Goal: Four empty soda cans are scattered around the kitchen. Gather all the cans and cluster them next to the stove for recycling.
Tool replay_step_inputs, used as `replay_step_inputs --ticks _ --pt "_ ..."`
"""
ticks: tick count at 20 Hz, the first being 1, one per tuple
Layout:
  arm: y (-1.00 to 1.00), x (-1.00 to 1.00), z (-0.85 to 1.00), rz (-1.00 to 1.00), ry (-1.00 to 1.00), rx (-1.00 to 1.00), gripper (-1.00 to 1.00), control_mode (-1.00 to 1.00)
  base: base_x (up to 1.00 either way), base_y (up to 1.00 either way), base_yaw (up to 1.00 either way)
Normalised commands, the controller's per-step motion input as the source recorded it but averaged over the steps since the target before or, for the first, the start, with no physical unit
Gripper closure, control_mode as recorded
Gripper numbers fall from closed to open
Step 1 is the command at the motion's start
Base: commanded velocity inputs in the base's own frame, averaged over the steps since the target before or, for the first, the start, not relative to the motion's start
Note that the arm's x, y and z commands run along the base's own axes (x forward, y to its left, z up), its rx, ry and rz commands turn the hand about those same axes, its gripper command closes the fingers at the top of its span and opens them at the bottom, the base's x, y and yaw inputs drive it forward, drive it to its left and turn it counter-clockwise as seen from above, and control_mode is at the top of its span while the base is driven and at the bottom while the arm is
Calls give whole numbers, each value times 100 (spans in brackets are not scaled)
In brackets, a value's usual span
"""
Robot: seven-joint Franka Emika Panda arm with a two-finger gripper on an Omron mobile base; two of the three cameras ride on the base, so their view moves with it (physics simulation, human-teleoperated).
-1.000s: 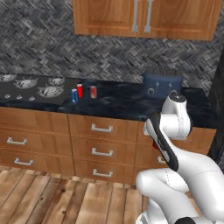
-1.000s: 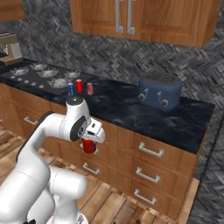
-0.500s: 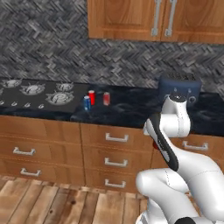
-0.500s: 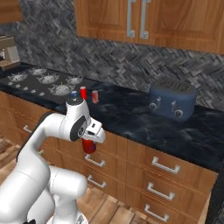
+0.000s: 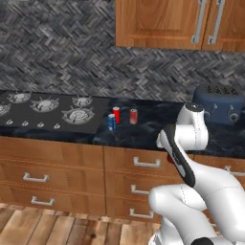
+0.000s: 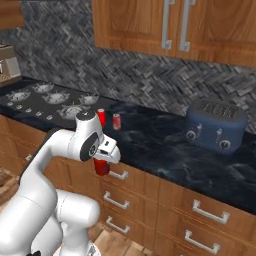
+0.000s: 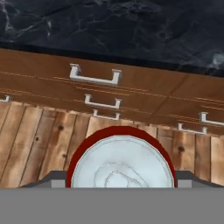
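My gripper (image 6: 103,159) hangs in front of the drawers, below the counter's edge, shut on a red soda can (image 6: 102,168). In the hand view that can's silvery top (image 7: 121,165) sits between the two fingers. Three more soda cans stand together on the dark counter just right of the stove (image 5: 48,112): a blue one (image 5: 111,122) in front, a red one (image 5: 116,114) behind it and another red one (image 5: 133,116) to the right. From the right side I see the two red cans (image 6: 101,117) (image 6: 117,121) by the stove (image 6: 45,100).
A dark blue toaster (image 5: 217,103) (image 6: 215,125) stands on the counter to the right. Wooden drawers (image 7: 94,78) run under the counter, wall cabinets (image 5: 177,24) hang above, and the floor is wooden planks. Bare counter lies between the cans and the toaster.
The whole picture has shifted right: the base has driven left along the counter, toward the stove and cans. The arm's pose and its grip on the red can are unchanged.
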Motion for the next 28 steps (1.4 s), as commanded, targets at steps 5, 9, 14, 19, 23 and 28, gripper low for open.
replay_step_inputs --ticks 5,9,14,19,23,28 --pt "0 0 0 0 0 0 100 100 63 37 0" --pt "0 0 0 0 0 0 100 100 70 27 0" --pt "0 0 0 0 0 0 100 100 75 12 0" --pt "0 0 0 0 0 0 100 100 69 21 0" --pt "0 0 0 0 0 0 100 100 36 40 0" --pt "0 0 0 0 0 0 100 100 35 47 -4"
